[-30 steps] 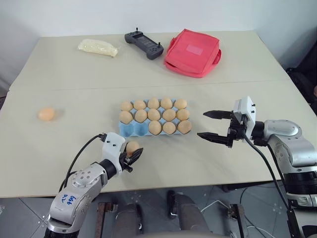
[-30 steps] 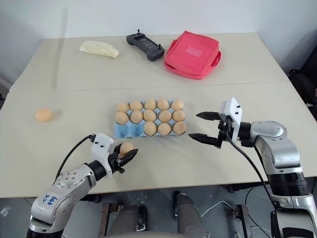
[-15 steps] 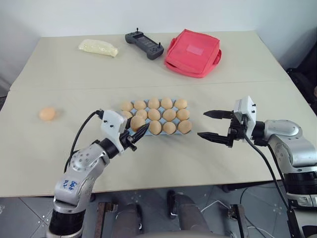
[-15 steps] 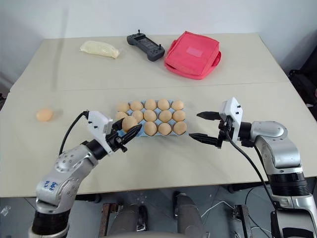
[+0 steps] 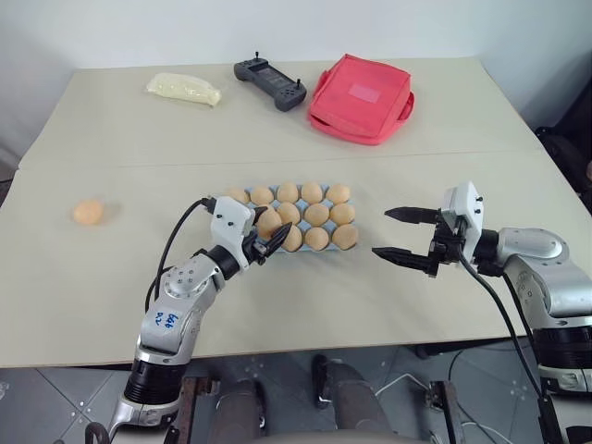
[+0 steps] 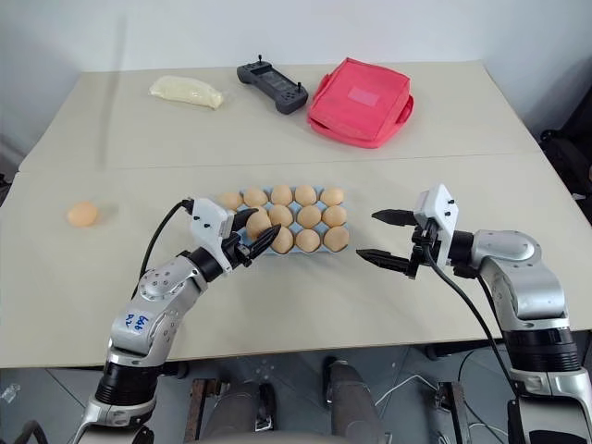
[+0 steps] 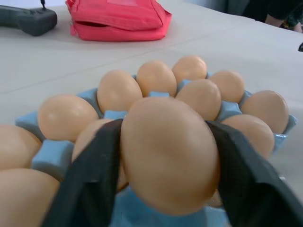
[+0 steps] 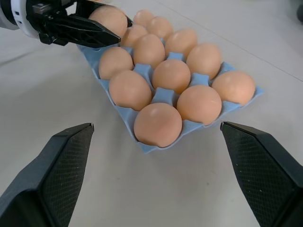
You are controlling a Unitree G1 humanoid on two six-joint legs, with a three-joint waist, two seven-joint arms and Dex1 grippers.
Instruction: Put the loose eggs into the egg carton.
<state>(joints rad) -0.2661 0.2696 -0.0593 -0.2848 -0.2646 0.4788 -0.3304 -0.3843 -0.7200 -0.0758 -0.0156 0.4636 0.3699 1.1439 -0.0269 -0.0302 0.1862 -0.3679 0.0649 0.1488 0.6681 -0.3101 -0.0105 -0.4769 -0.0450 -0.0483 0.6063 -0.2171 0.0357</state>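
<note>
The light blue egg carton (image 8: 163,94) sits mid-table, its cups full of tan eggs except near its left front corner. Over that corner my left gripper (image 5: 266,232) is opening around one loose egg (image 5: 269,222). In the left wrist view this egg (image 7: 168,153) sits between both black fingers (image 7: 87,179), just above the tray. Another loose egg (image 5: 87,212) lies far to the left on the table. To the right of the carton my right gripper (image 5: 381,232) hangs open with nothing in it.
At the back of the table lie a red fabric pouch (image 5: 361,97), a black controller (image 5: 269,81) and a pale yellow bag (image 5: 183,89). A seam (image 5: 139,165) runs across the table behind the carton.
My left gripper has carried its egg up and away from the table's front edge to the carton's left front corner. The right arm has stayed still.
</note>
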